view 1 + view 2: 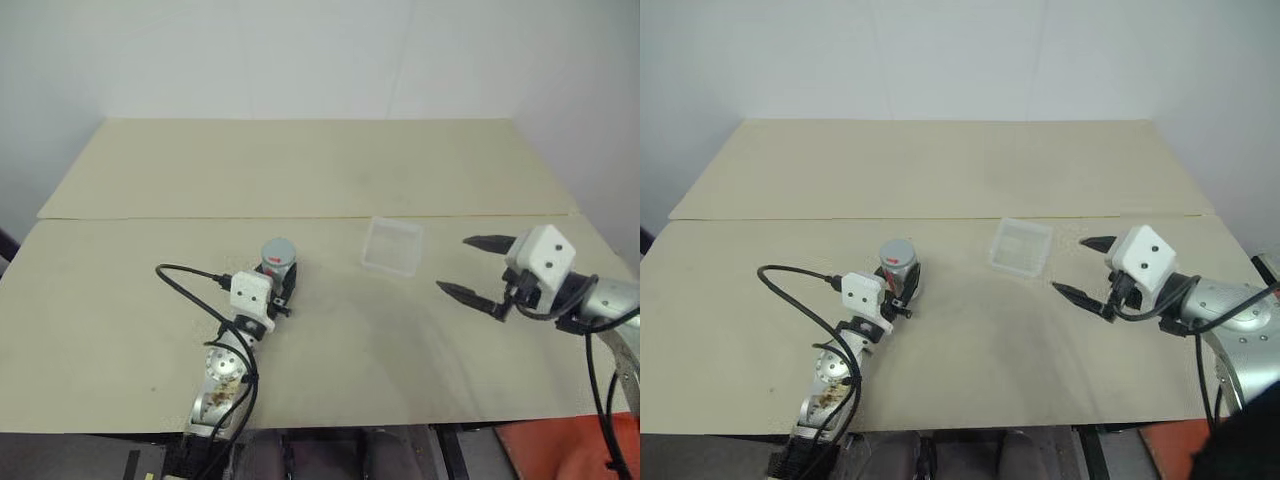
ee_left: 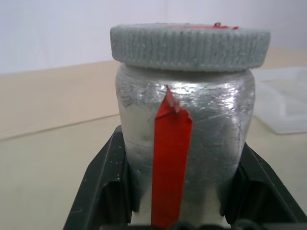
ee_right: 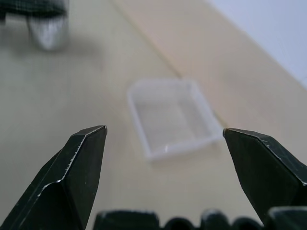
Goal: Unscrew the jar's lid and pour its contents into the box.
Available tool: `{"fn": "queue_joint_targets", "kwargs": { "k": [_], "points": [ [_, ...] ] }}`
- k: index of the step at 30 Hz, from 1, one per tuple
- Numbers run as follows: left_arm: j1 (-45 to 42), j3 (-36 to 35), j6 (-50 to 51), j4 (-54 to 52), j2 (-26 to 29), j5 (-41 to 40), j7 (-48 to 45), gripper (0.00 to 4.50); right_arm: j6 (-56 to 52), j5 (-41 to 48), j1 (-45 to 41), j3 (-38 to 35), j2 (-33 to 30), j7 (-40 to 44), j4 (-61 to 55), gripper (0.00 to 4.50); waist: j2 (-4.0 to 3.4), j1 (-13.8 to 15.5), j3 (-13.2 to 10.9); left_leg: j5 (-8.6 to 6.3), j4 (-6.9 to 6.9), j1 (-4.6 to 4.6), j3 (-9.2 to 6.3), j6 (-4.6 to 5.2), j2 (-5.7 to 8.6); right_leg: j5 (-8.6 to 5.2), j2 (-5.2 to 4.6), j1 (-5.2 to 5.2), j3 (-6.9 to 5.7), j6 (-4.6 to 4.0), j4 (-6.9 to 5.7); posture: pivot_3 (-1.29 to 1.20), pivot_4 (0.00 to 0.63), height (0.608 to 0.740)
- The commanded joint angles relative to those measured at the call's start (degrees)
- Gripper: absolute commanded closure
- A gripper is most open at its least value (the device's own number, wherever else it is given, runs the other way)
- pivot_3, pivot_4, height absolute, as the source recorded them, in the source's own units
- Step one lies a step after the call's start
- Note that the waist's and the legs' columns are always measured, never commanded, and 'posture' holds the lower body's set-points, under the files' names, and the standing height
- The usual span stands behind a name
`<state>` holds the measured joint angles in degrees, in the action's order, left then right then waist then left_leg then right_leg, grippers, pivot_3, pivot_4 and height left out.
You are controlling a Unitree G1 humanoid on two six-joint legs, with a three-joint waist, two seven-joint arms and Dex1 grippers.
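The jar (image 1: 277, 268) is a small silvery cylinder with a red vertical stripe, upright on the table left of centre. Its ridged grey lid (image 2: 189, 45) sits on top with a red mark. My left gripper (image 1: 280, 277) is shut on the jar, one black finger (image 2: 108, 182) pressed against each side of the jar's body (image 2: 184, 139) below the lid. The clear shallow box (image 1: 392, 246) lies on the table to the right of the jar. My right gripper (image 1: 453, 264) hovers open right of the box, pointing toward the box (image 3: 170, 117), with nothing between its fingers.
The beige table (image 1: 330, 350) has a seam (image 1: 200, 217) across it behind the jar and box. A white wall stands beyond its far edge. A black cable (image 1: 185, 285) loops off my left wrist over the table.
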<state>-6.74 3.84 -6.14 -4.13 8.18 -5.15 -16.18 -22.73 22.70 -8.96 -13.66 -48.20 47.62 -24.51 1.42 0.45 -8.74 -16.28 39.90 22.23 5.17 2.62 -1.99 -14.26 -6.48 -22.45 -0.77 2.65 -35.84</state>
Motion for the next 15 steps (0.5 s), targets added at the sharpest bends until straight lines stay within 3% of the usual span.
{"fn": "queue_joint_targets", "kwargs": {
  "k": [1, 3, 5, 11, 15],
  "points": [
    [-2.9, -0.8, 4.8, -5.3, 3.7, -7.9, -8.6, 2.57, -2.7, 2.3, -4.6, 2.9, 5.0, -5.2, -4.2, 0.0, 0.0, -0.1, 0.0, 0.0, 0.0, -0.01, 0.0, 0.0, -0.01, 0.0, 0.0, 0.01, 0.01, 0.0, -0.01, 0.0, 0.15, 0.74],
    [-3.8, 0.0, 7.7, -7.2, 7.4, -13.1, -16.4, 2.57, -4.7, 3.3, -6.9, 5.5, 8.7, -7.5, -5.3, 0.0, -0.01, -0.3, 0.0, 0.01, 0.0, 0.01, 0.01, -0.02, 0.0, 0.0, 0.01, -0.03, 0.01, 0.0, -0.01, 0.0, 0.15, 0.74],
    [-5.4, 0.1, 8.4, -7.0, 8.3, -14.2, -18.1, 2.57, -8.0, 4.5, -9.7, 8.5, 13.5, -11.2, -6.5, 0.0, -0.02, -0.3, 0.0, 0.03, -0.01, 0.08, 0.03, -0.04, 0.02, 0.0, 0.0, -0.11, 0.01, 0.0, -0.01, 0.0, 0.15, 0.74],
    [-7.8, 0.5, 6.3, -3.8, 6.9, -14.8, -21.4, 2.57, -13.1, 5.0, -13.8, 15.3, 24.9, -20.5, -11.0, 0.0, -0.02, 0.2, 0.0, 0.04, 0.03, 0.18, 0.02, -0.06, 0.06, 0.0, 0.0, -0.16, -0.05, 0.0, 0.0, 0.0, 0.15, 0.74],
    [-8.0, 1.6, 4.6, -3.0, 6.3, -13.2, -22.4, 2.57, -14.0, 2.6, -14.1, 18.0, 28.0, -24.5, -12.3, 0.0, -0.02, 0.2, 0.0, 0.04, 0.03, 0.22, 0.03, -0.06, 0.12, 0.0, 0.0, -0.18, -0.06, 0.01, -0.01, 0.0, 0.15, 0.74]
  ]
}}
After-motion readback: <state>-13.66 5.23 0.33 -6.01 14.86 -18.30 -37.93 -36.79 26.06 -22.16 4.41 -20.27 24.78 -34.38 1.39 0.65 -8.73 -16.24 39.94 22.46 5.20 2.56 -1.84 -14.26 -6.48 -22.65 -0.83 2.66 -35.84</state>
